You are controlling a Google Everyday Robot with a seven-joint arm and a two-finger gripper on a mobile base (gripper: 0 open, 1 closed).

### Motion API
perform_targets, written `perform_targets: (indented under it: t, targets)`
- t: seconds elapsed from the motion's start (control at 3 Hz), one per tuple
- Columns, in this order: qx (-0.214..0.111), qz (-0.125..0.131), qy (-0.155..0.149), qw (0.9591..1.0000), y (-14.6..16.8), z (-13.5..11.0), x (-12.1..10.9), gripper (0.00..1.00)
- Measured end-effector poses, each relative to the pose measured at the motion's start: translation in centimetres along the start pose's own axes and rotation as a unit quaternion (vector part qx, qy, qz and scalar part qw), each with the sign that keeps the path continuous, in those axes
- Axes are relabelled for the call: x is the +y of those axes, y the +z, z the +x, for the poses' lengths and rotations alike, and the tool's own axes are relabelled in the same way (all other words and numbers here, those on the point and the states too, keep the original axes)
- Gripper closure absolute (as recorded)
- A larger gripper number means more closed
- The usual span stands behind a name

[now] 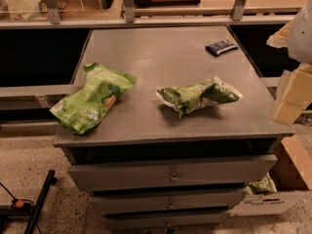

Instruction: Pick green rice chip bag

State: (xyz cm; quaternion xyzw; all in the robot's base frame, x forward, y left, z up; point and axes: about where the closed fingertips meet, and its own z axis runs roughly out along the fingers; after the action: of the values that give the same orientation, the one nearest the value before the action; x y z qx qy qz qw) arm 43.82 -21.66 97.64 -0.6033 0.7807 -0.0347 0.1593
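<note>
Drawers [170, 175] front the worktop [161, 52] where your green rice chip bag [92, 99] lies at the 9 o'clock edge, and the gripper [291, 94] at 3 o'clock, fully open, could snag the darker bag [197, 95] crossing over.

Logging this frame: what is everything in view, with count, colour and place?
green rice chip bag: one, lime green, left side of the cabinet top, near the front.
smaller bag: one, darker green with white edges, crumpled, centre-right of the top.
small packet: one, dark blue, far right of the top.
cabinet: one, grey, three drawers, centre.
cardboard box: one, brown, on the floor right of the cabinet.
stand: one, black, floor at lower left.
gripper: one, pale cream, right edge of view beside the cabinet, apart from both bags.
</note>
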Motion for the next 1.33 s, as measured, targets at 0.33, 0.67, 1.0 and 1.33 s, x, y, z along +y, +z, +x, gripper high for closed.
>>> perform_targets:
  t: [0.33, 0.67, 1.0, 1.33]
  targets:
    - [0.0, 0.0, 0.0, 1.0, 0.0, 0.0, 0.0, 0.0]
    - [-0.01, 0.006, -0.027, 0.9996, 0.2, -1.7, 0.1, 0.0]
    - [-0.021, 0.003, -0.098, 0.995, 1.3, -7.7, 0.8, 0.0]
    - [-0.029, 0.003, -0.185, 0.9823, 2.5, -15.6, 2.8, 0.0]
